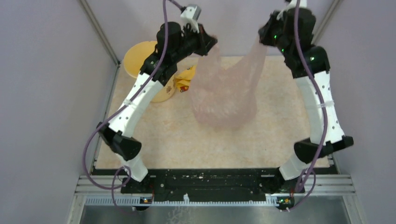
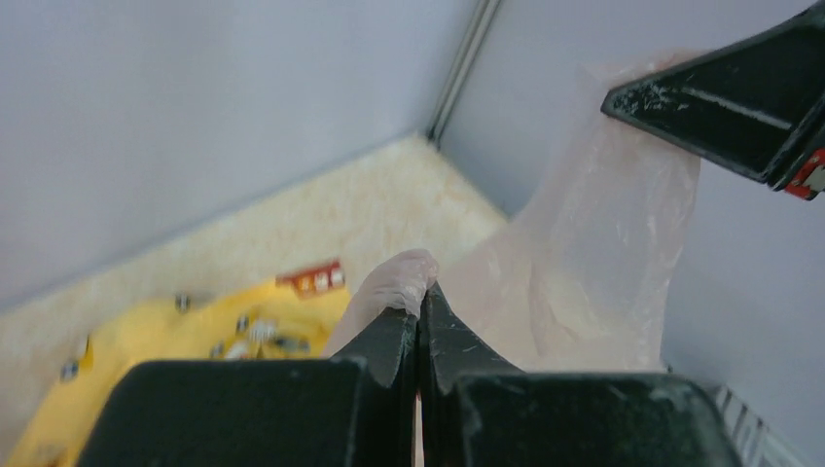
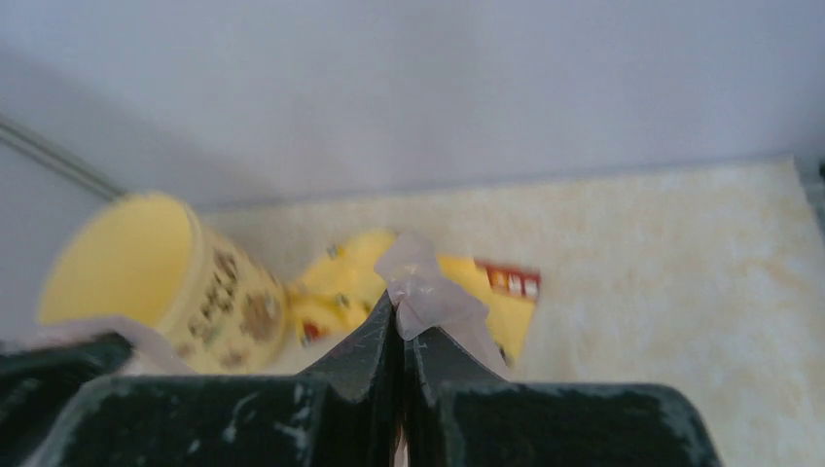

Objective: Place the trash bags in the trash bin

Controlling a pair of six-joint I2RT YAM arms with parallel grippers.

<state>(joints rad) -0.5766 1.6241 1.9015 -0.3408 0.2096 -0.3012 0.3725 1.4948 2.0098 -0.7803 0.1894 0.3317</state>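
Note:
A translucent pale pink trash bag [image 1: 224, 95] hangs above the table's far middle, stretched between both grippers. My left gripper [image 1: 210, 45] is shut on its left top corner [image 2: 404, 274]. My right gripper [image 1: 265, 35] is shut on the right top corner [image 3: 420, 292]. The bag's belly sags down between them, well off to the right of the trash bin [image 1: 140, 58]. The bin, a pale yellow bucket with brown figures [image 3: 199, 292], stands at the far left, partly hidden by my left arm.
A crumpled yellow printed wrapper [image 1: 186, 80] lies on the table between the bin and the hanging bag, also visible as the wrapper [image 2: 195, 341] and the wrapper [image 3: 486, 292]. Grey walls close in on the left, right and back.

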